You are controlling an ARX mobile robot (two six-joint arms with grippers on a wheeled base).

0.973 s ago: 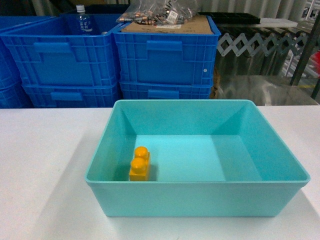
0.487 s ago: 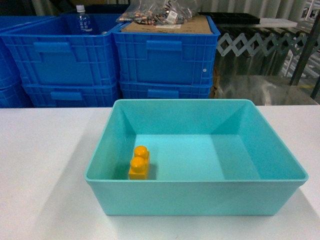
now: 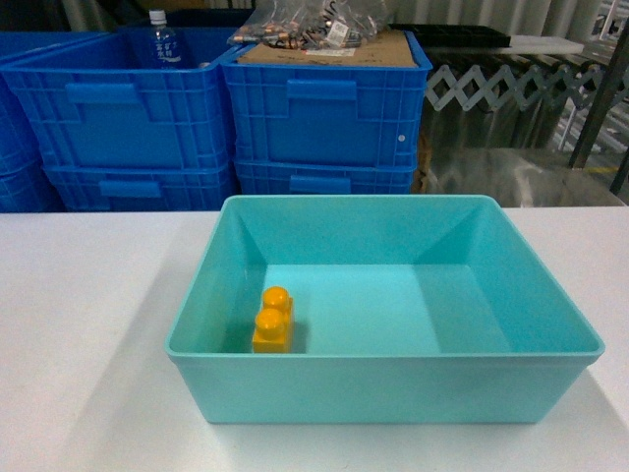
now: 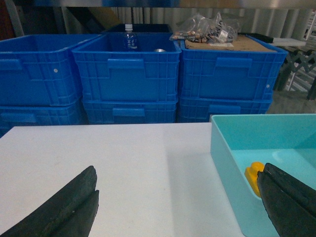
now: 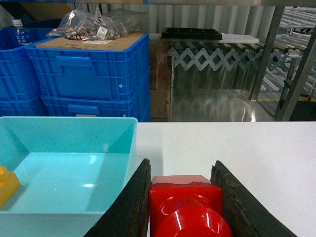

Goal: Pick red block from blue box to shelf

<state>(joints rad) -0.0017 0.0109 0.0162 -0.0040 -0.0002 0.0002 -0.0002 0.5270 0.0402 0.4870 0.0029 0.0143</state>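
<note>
The red block (image 5: 186, 205) is clamped between the fingers of the right hand (image 5: 183, 207), outside the blue box (image 5: 69, 163), above the white surface (image 5: 237, 143); the left hand (image 4: 177, 207) is spread wide. The glossy brick could be dropped if grip slackens during transport

This looks like a warehouse or storeroom: dark blue ribbed crates (image 3: 324, 108) stand stacked at the far edge of a white table (image 3: 79, 315), bagged parts (image 3: 310, 25) top one, and metal racking (image 5: 291, 64) stands far right.
</note>
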